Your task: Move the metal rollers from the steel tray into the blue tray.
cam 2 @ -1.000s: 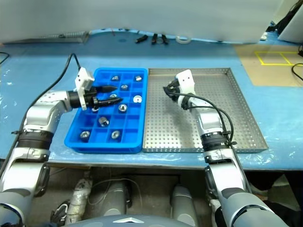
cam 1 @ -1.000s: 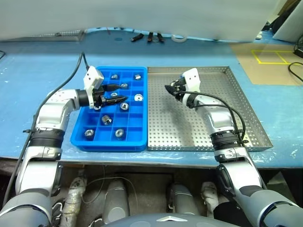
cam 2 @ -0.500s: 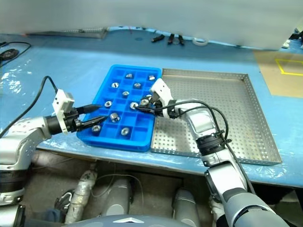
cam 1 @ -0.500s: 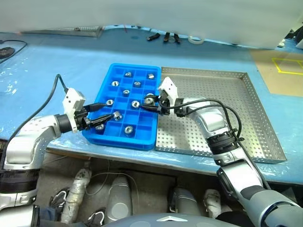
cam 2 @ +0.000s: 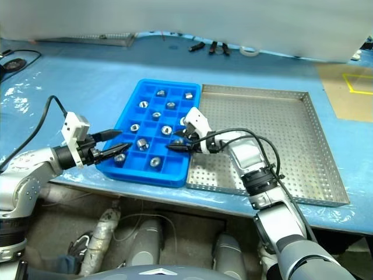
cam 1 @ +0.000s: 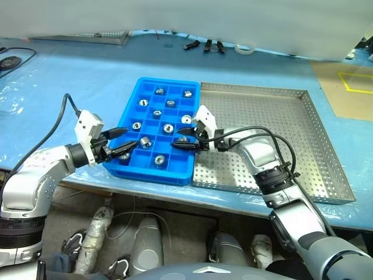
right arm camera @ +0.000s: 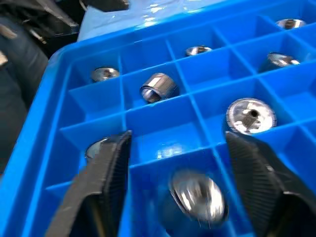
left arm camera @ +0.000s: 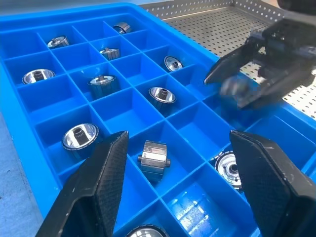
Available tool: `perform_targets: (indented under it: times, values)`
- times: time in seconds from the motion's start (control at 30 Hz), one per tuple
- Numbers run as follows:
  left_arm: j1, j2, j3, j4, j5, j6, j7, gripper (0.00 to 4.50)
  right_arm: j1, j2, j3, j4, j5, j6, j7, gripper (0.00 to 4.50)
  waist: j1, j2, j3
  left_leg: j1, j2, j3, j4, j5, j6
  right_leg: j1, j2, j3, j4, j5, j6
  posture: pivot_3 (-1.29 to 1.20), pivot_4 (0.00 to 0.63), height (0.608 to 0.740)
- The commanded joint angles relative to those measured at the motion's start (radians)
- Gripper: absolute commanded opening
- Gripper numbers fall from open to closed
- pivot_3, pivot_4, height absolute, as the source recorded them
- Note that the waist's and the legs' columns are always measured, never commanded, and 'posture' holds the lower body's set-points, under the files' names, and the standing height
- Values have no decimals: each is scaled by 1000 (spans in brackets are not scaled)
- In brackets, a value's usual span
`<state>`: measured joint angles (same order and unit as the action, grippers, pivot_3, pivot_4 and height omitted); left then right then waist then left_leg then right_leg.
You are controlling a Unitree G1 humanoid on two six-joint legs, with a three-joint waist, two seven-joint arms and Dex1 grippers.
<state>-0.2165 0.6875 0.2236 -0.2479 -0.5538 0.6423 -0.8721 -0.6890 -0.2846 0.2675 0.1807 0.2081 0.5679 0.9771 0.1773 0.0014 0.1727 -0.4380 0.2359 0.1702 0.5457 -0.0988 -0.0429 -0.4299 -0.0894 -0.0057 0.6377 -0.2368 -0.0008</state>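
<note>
**Roller let go over the blue tray**

Right of centre frame, my steel tray (cam 1: 274,146) lies bare, with no rollers on its dotted floor. Left of it and touching, the blue tray (cam 1: 131,111) holds about twelve rollers (cam 1: 168,128) in separate cells. My right gripper (cam 1: 185,136), which a second ago hung over the steel tray pinched shut, now sits above the blue tray's right-hand cells with its fingers spread; a blurred roller (right arm camera: 197,197) shows below them, apparently dropping into a cell. My left gripper (cam 1: 119,143) has drawn back to the blue tray's lower-left corner, fingers apart and holding nothing. I judge this the last roller, so the task looks all but finished.
</note>
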Motion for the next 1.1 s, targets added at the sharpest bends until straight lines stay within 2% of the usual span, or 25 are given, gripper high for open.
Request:
perform_targets:
  times: [0.03,0.23,0.5,0.6,0.8,0.93,1.1]
  values:
    - [-33,13,-5,3,-8,-13,-8,3449,-3,-2,-8,-44,6,-3,-18,4407,0,0,0,0,0,0,0,0,0,0,0,0,1,0,0,247,150,740]
    - [-89,9,-35,57,3,-37,-29,3449,-10,-38,-47,-49,0,-14,-50,4407,0,0,0,1,0,0,0,1,-2,0,0,1,2,0,0,193,150,740]
    - [-300,-55,-158,317,114,-188,-73,3449,24,-119,-176,-149,24,34,-145,4407,-6,0,0,1,0,0,1,3,-4,1,1,2,3,1,0,37,150,740]
    - [-403,-103,-211,443,149,-251,-124,3449,71,-158,-252,-225,28,74,-212,4407,-10,-1,0,1,-1,0,1,3,-4,1,0,2,3,2,3,-37,150,740]
    - [-618,-256,-300,748,223,-394,-230,3449,261,-229,-441,-436,68,186,-333,4407,-39,-1,-1,1,-3,0,2,2,-3,2,0,5,2,3,5,-206,150,740]
    - [-722,-345,-314,940,268,-484,-260,3449,378,-237,-537,-523,77,216,-405,4407,-79,-1,-1,2,-3,1,2,2,-2,2,0,5,1,3,5,-270,150,740]
    - [-780,-411,-306,1109,308,-557,-272,3449,485,-212,-622,-585,99,218,-479,4407,-117,-1,-1,5,-3,2,2,1,-1,3,0,7,1,2,2,-304,150,740]
